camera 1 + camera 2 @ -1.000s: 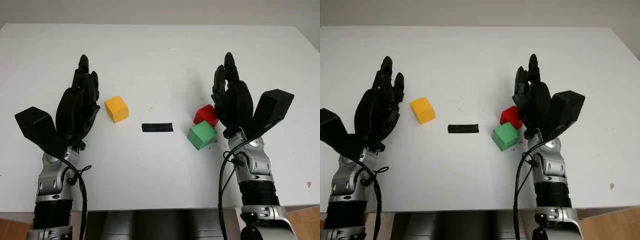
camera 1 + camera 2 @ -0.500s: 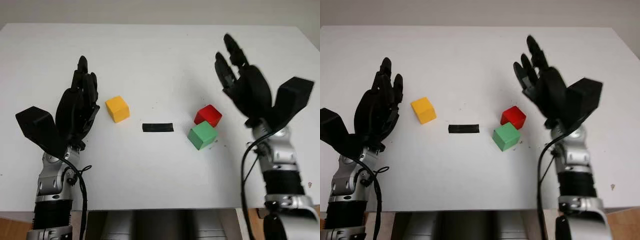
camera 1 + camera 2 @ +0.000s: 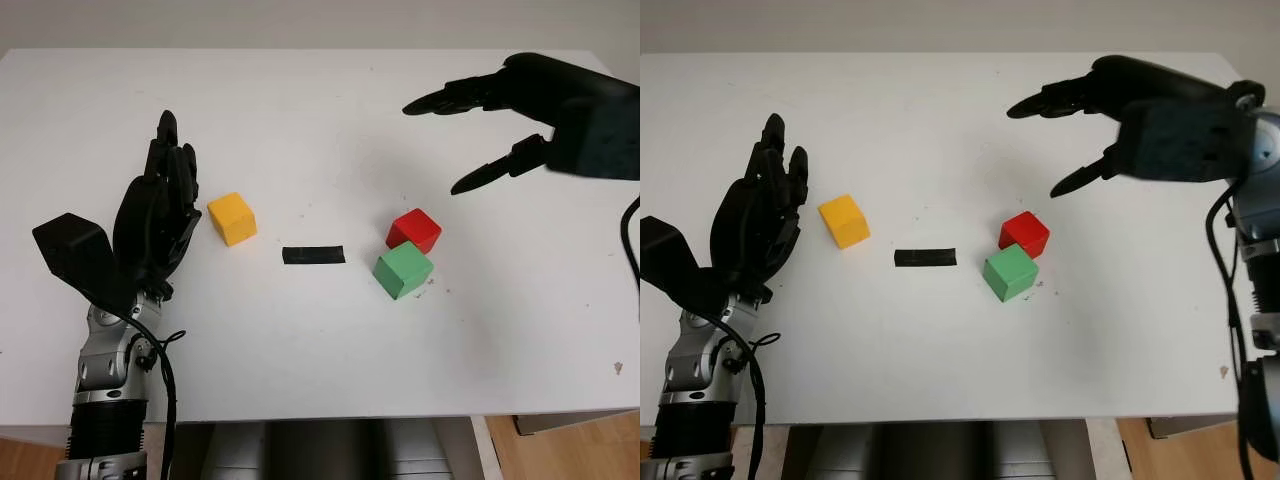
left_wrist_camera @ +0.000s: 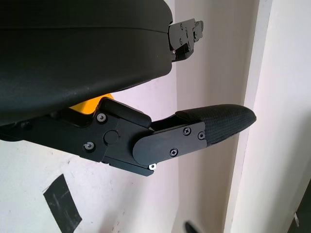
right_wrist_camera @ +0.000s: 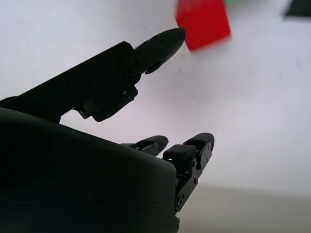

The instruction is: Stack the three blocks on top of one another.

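Judging by their crisp edges and matte painted faces, the 3 cubes are looking like small, rigid, light wooden blocks that are best pinched across 2 opposite flat sides, with little risk beyond a corner slipping out of the fingers. On the white table (image 3: pixel 320 110), the red block (image 3: pixel 415 230) and green block (image 3: pixel 403 270) are sitting touching corner to side right of a black tape strip (image 3: pixel 314 255), while the yellow block (image 3: pixel 232 218) is lying well apart on the left. The right hand (image 3: pixel 520 110) is hovering open above and beyond the red block, holding nothing, and the left hand (image 3: pixel 160 215) is waiting open just beside the yellow block.
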